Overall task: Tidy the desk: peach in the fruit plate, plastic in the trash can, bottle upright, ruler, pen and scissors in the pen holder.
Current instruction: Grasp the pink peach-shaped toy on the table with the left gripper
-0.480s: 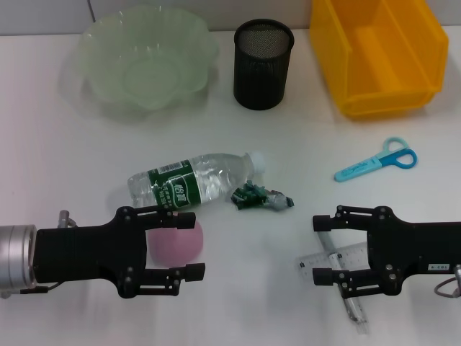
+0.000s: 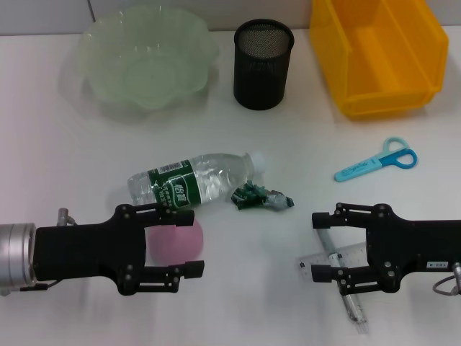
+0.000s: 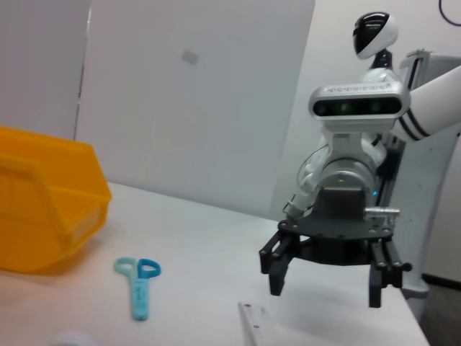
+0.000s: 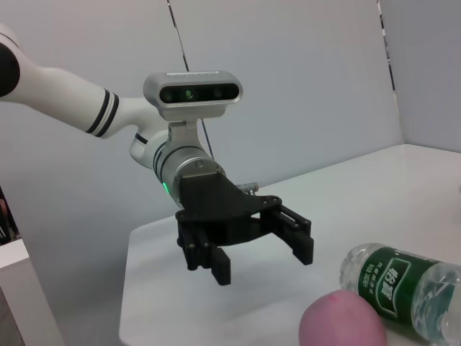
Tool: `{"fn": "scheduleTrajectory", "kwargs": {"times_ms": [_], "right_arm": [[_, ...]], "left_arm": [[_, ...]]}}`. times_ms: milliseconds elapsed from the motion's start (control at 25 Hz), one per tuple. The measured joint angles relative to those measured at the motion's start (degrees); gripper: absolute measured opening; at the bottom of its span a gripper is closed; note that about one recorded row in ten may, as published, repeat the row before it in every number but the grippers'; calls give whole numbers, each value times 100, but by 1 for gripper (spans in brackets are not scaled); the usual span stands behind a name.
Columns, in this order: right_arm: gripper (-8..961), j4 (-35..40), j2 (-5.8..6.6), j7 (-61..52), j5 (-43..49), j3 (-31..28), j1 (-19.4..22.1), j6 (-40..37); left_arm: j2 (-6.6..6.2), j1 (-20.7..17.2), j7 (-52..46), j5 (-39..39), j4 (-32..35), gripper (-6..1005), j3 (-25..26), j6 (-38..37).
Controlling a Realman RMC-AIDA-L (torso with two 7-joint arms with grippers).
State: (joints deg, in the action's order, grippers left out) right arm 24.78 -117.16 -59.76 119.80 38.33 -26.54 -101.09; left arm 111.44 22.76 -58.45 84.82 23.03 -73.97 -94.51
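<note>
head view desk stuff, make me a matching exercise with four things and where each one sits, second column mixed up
Things:
1. peach
2. scissors
3. ruler
4. wrapper

Places:
A. under the right end effector
B. just past the bottle's cap end
C. below the left end effector's open fingers
D. in front of the yellow bin

Pairs: 1-C, 2-D, 3-A, 4-B

left tool point(image 2: 189, 242) hovers wide open above the peach point(image 2: 176, 241); bottle point(image 2: 193, 181) lies just beyond it, wrapper point(image 2: 262, 197) beside that; bare counter point(image 2: 65, 155) runs up to the fruit plate point(image 2: 148, 61), nothing in the way there
</note>
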Motion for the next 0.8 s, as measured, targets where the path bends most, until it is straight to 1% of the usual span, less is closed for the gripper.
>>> {"fn": "scheduleTrajectory", "kwargs": {"times_ms": [240, 520, 640, 800], "right_arm": [[810, 1, 9, -135, -13, -2, 0, 71], [808, 9, 14, -279, -31, -1, 0, 96], [806, 10, 15, -330, -28, -1, 0, 136], [805, 9, 18, -375, -26, -1, 0, 156]], "left_arm": [[3, -5, 220, 2, 9, 780, -7, 325], [93, 14, 262, 482, 129, 779, 99, 751], [136, -3, 356, 564, 209, 778, 103, 876], [149, -9, 450, 576, 243, 778, 153, 892]]}}
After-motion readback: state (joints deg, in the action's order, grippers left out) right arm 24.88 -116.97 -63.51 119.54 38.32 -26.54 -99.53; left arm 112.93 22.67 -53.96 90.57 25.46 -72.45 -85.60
